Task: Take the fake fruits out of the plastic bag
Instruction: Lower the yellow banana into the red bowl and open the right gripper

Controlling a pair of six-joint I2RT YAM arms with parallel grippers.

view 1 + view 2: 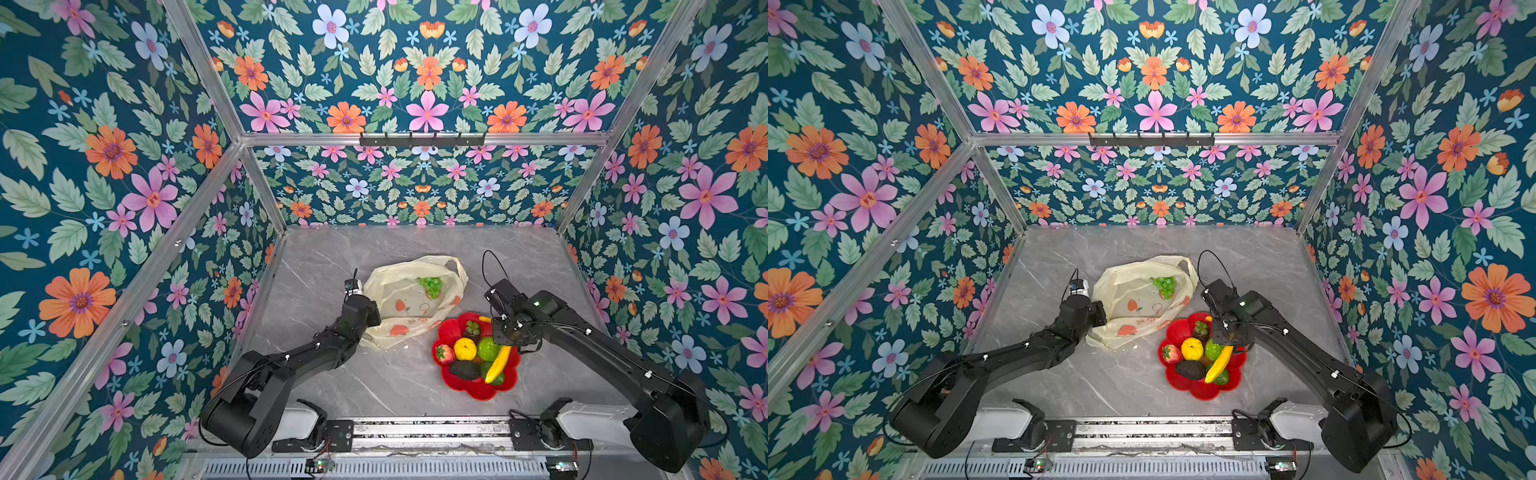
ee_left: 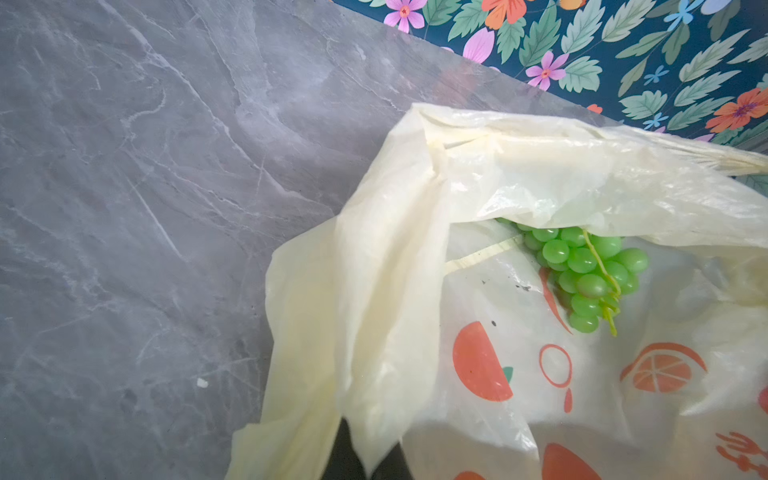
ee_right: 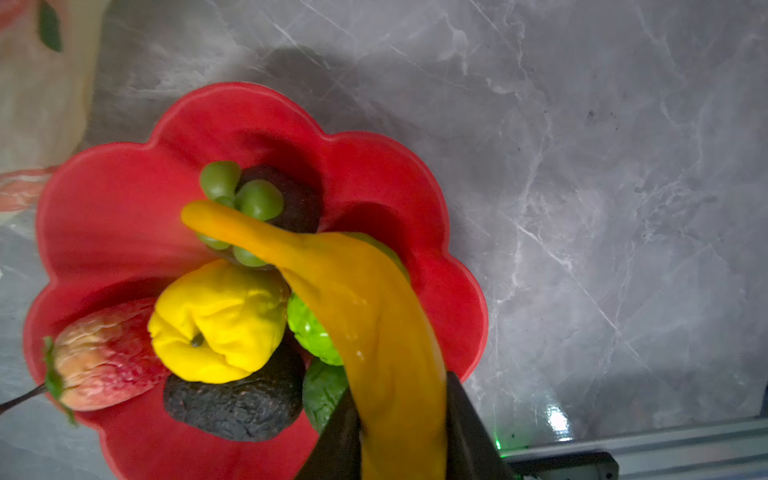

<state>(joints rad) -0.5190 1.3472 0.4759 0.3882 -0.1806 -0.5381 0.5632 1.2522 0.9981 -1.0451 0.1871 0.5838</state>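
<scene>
Right gripper is closed partway on the banana, a finger on either side, and holds it over the red flower-shaped plate. Left gripper is clamped shut on a fold at the rim of the plastic bag, which lies on the worktop beside the plate.

This looks like the set-down of the banana. The next move calls for opening the jaws so it settles among the lemon, strawberry, avocado and green bumpy fruit without rolling over the rim. Only the green grape bunch appears left in the bag, so a reach into its mouth should follow.

Only the left wrist view shows the pinch on the bag and an upper flap partly covering the grapes. In both top views the arm hides that gripper's fingers. From the right wrist view the grip on the banana is plain, but I cannot tell whether the banana touches the pile.
</scene>
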